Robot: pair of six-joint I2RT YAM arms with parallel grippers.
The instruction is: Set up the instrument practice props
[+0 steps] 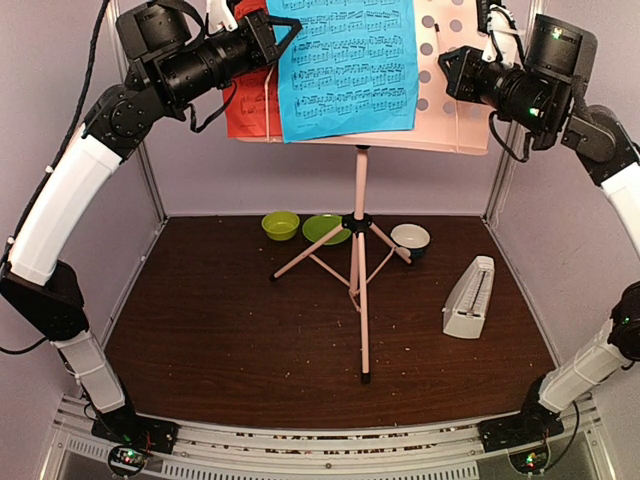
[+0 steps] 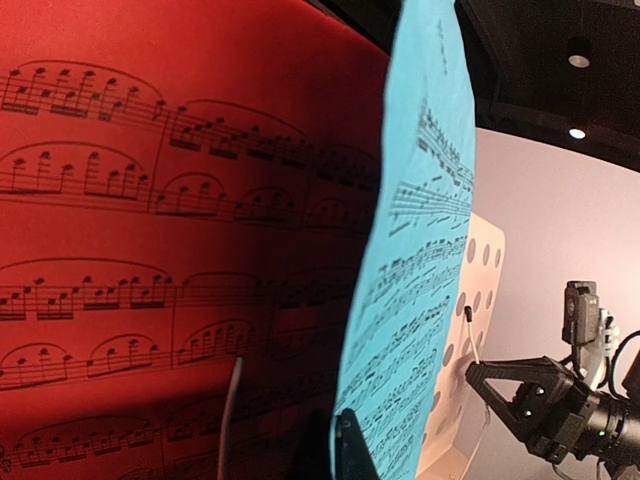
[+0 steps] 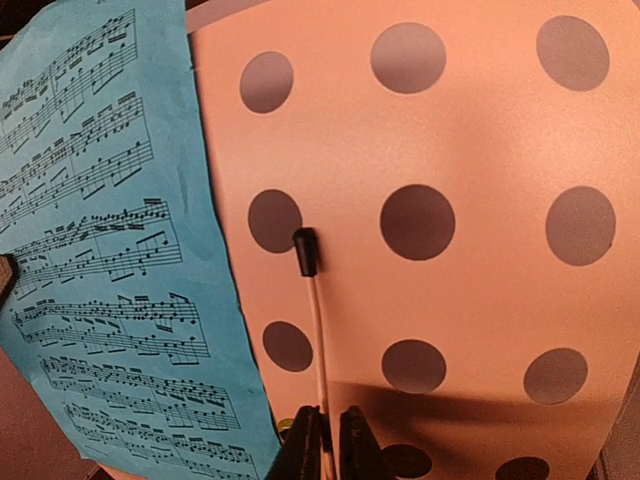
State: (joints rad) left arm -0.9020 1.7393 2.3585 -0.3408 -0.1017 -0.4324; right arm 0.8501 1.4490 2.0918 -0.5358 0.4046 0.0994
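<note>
Right-side jaws first: the right gripper (image 3: 322,452) has both fingers pulled in tight on the upper part of the retainer wire (image 3: 315,320), the thin pink rod with a black tip lying against the music stand (image 3: 470,300) desk. That one looks clamped on the wire. The left gripper (image 1: 290,27) is harder to read. It sits right at the left edge of the cyan page (image 1: 350,65), near the top. Its own wrist view only shows one dark finger by the sheet's lower edge, so I can't tell if it's pinching the paper or just parked beside it.

Progress-wise I'd say past halfway. The stand is up on its tripod mid-table (image 1: 220,340). The red page (image 2: 150,200) is on the left of the desk, and the cyan page sits in front, overlapping its right side. The wire is just beside the cyan sheet's right edge, not over it, so my guess is pinning the page is the step in hand. The white metronome (image 1: 468,297) stands on the table to the right of the stand legs, well apart from both grippers. Its cover is off as far as I can see.
</note>
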